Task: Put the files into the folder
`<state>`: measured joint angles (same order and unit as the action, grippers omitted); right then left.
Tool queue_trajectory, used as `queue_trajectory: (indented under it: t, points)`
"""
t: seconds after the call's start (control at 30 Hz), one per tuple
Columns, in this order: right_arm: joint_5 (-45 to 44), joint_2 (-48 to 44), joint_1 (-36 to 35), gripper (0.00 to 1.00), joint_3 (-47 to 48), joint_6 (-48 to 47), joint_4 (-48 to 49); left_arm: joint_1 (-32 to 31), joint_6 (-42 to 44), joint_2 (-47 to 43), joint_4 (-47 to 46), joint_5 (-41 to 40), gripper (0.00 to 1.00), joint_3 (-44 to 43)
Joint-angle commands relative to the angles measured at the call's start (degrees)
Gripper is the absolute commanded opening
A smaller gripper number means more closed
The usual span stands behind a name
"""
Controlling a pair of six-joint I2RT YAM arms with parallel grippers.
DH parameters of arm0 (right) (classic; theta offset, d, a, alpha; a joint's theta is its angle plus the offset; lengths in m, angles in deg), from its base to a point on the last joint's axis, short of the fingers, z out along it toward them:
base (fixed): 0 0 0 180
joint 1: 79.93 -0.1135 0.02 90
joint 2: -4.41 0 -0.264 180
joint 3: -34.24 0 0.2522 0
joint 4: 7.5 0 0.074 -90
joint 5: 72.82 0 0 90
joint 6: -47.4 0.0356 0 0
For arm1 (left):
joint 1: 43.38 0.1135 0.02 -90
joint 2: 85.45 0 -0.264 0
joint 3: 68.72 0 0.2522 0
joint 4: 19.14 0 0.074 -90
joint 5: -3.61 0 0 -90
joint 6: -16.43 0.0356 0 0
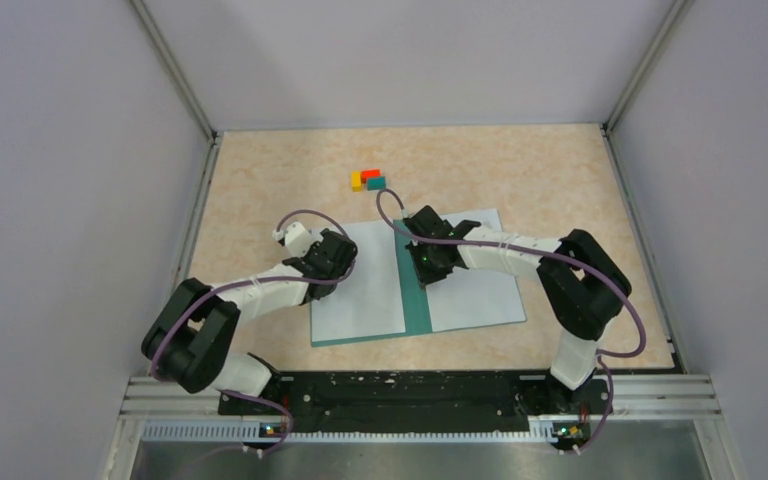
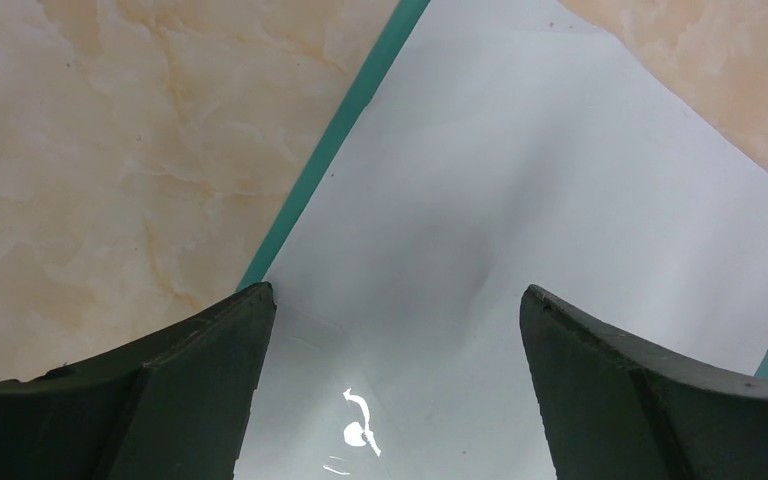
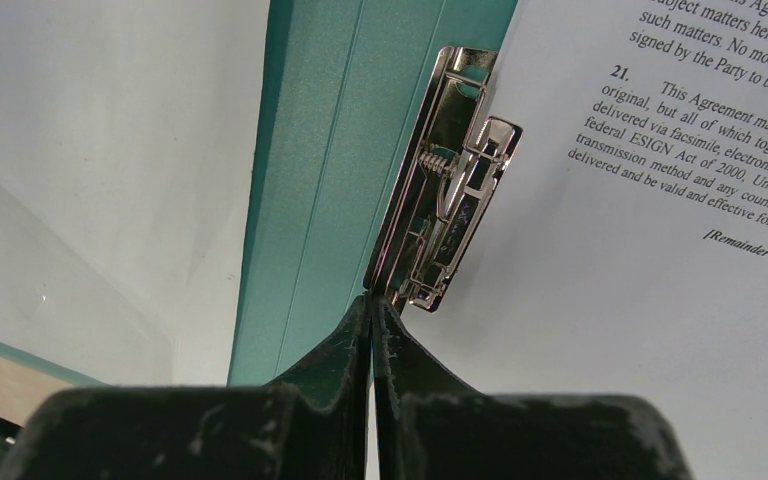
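The teal folder (image 1: 415, 298) lies open on the table, its spine running front to back. White files (image 1: 475, 290) cover its right half, and the top sheet (image 3: 650, 250) carries printed text. Another white sheet (image 1: 365, 295) covers the left half. My left gripper (image 1: 335, 258) hovers over that left sheet (image 2: 520, 180), jaws wide open with nothing between them (image 2: 395, 290), and the folder's teal edge (image 2: 340, 120) shows beside it. My right gripper (image 1: 426, 262) is shut, its tips (image 3: 372, 298) touching the near end of the metal clip (image 3: 450, 190) on the spine (image 3: 320, 180).
Small yellow, red and teal blocks (image 1: 368, 180) sit together just behind the folder. Grey walls enclose the tan table (image 1: 560, 180) on the left, back and right. The arm bases stand on the black rail (image 1: 400, 390) at the near edge.
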<state>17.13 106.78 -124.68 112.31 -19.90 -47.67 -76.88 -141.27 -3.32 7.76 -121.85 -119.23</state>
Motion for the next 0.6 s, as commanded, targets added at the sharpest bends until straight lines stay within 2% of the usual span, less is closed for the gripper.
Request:
queue_trajectory:
  t: [0.0, 0.57]
  points:
    - [-1.2, 3.1, 0.5, 0.0, -0.3, 0.3, -1.2, 0.2, -1.1, 2.9, 4.3, 3.2, 0.98, 1.9]
    - [-3.7, 0.1, 0.4, 0.0, 3.2, -0.4, -4.4, 0.2, -0.9, 2.9, 4.4, 2.8, 0.98, 1.5]
